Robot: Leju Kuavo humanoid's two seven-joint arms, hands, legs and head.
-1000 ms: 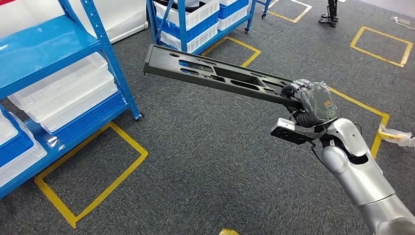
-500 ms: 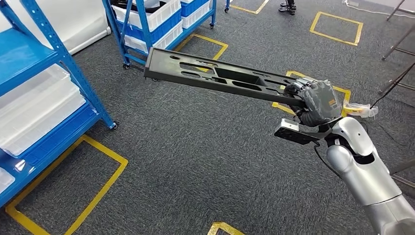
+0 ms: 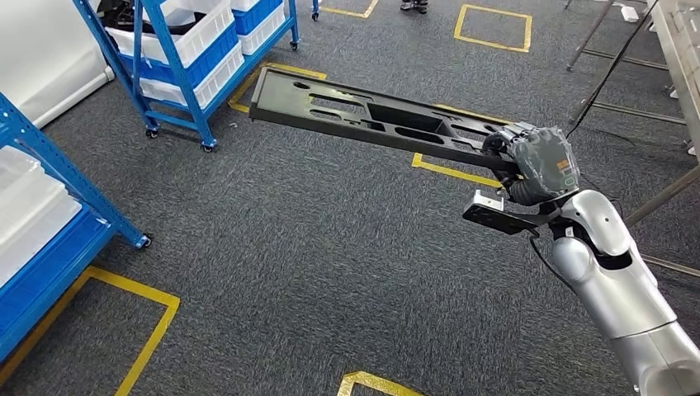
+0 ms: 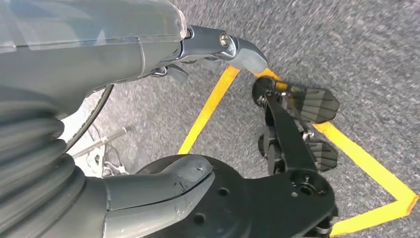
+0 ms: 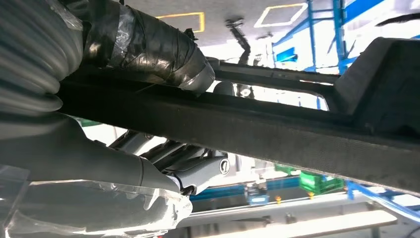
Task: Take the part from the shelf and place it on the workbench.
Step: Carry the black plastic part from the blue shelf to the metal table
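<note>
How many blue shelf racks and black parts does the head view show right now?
Blue shelf racks: 2
Black part, held by the right hand: 1
Total: 3

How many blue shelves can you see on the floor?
2. One blue shelf with white bins stands at the far left, past the black part; the other blue shelf is at the near left edge. More may be off-frame.

Silver right arm [image 3: 615, 289] with a dark, plastic-wrapped right robot hand [image 3: 536, 163] and orange label.
</note>
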